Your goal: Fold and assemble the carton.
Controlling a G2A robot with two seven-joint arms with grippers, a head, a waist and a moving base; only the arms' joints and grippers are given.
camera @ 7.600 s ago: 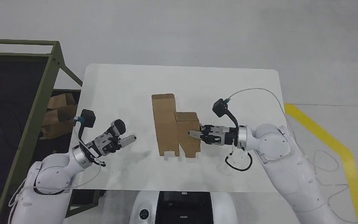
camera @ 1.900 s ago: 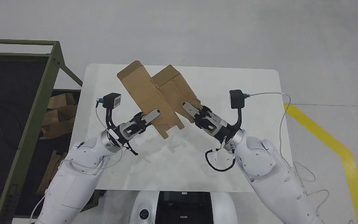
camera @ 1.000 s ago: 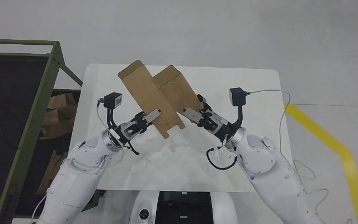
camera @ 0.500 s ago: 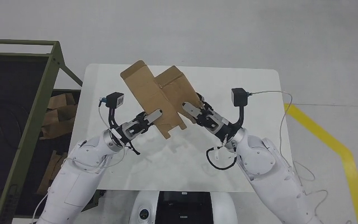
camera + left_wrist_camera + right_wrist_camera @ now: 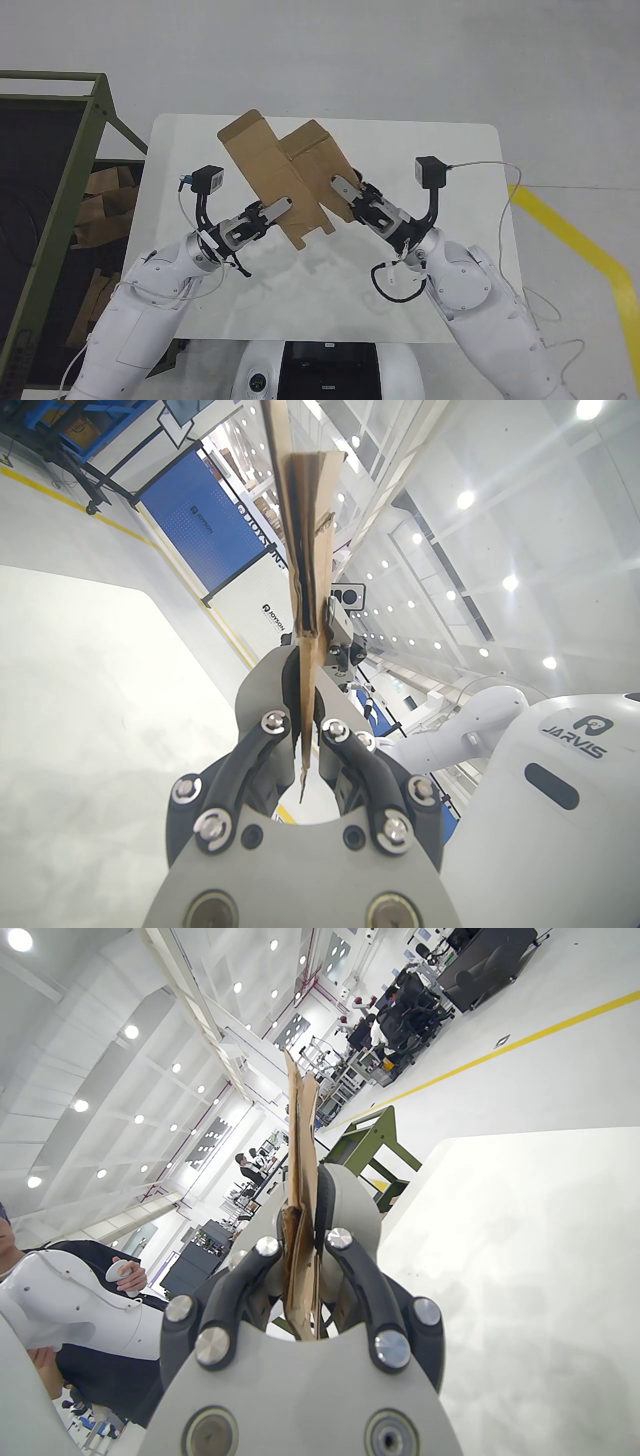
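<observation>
Left fingers [image 5: 274, 207] and right fingers [image 5: 343, 185] both tight on 1 flattened brown carton [image 5: 283, 168], aloft over white table [image 5: 440, 160]

Carton [image 5: 275, 175] plain brown; table [image 5: 450, 150] plain white; rack [image 5: 50, 78] olive green — floor stripe [image 5: 545, 208] bright yellow.

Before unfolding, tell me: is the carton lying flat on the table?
No, the left gripper and right gripper hold the carton raised above the table.
</observation>
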